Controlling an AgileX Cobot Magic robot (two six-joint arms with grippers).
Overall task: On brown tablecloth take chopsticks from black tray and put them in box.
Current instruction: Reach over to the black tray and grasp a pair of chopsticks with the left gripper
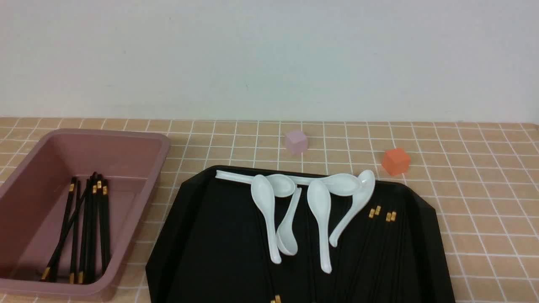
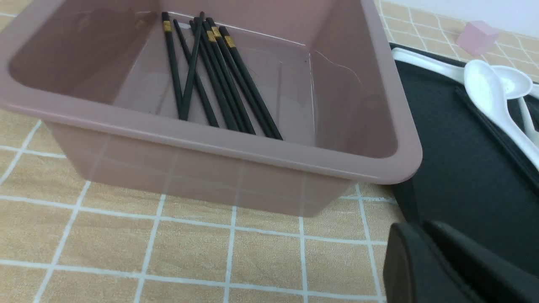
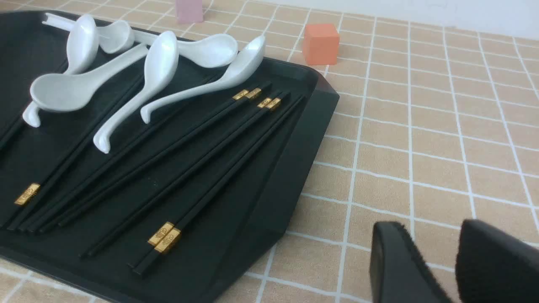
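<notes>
The black tray (image 1: 210, 235) lies on the brown tablecloth (image 1: 484, 202) in the middle. Several black chopsticks (image 1: 390, 216) with gold bands lie on its right half, partly under white spoons (image 1: 269, 210); they show clearly in the right wrist view (image 3: 165, 236). The pink box (image 1: 162, 145) stands to the tray's left and holds several chopsticks (image 1: 90, 227), also shown in the left wrist view (image 2: 219, 80). My left gripper (image 2: 421, 229) is shut and empty, low over the cloth by the box's near corner. My right gripper (image 3: 431, 229) is open and empty, over the cloth beside the tray's right edge. Neither gripper shows in the front view.
A small pink cube (image 1: 296, 141) and an orange cube (image 1: 396, 160) sit on the cloth behind the tray. The box's rim (image 2: 252, 151) nearly touches the tray's left edge (image 2: 454, 168). A white wall stands behind the table.
</notes>
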